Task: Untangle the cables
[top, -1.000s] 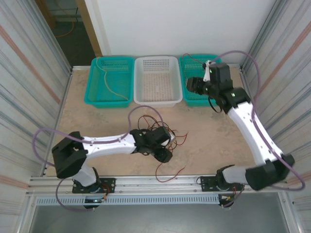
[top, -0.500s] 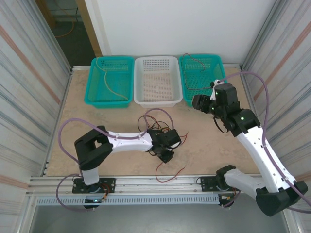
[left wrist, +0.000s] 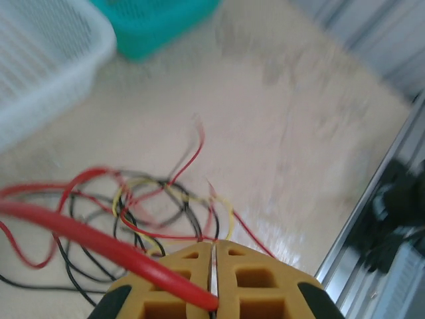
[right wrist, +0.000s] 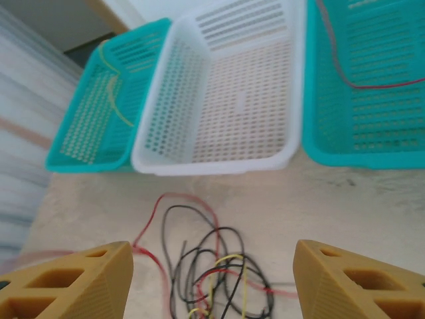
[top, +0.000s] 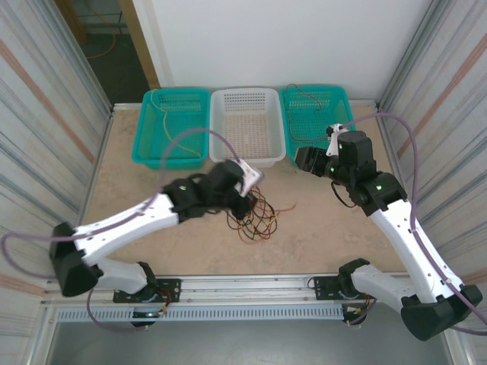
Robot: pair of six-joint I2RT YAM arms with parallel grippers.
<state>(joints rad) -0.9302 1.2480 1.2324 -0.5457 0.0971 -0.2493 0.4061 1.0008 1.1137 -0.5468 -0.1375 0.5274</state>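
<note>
A tangle of thin red, black and yellow cables [top: 257,219] lies on the tan table in front of the white basket. My left gripper [top: 242,199] is over the tangle's upper left edge. In the left wrist view its jaws [left wrist: 214,256] are pressed together, pinching a red cable [left wrist: 99,236] that runs off to the left, and the rest of the tangle [left wrist: 153,199] trails below. My right gripper [top: 304,161] hovers to the right of the tangle. Its fingers stand wide apart [right wrist: 212,272] with nothing between them, the cables [right wrist: 219,266] on the table beneath.
Three baskets line the back edge. The left teal basket [top: 144,141] holds a yellow-tan cable [top: 163,129]. The white basket [top: 243,161] holds no cable. The right teal basket [top: 342,103] holds a red cable [top: 304,103]. Corrugated walls close both sides, and a metal rail [top: 251,285] runs along the front.
My left gripper has shut on the red cable and pulled back toward the baskets, dragging the tangle away from the front rail. The right arm came off the right teal basket toward the middle.
</note>
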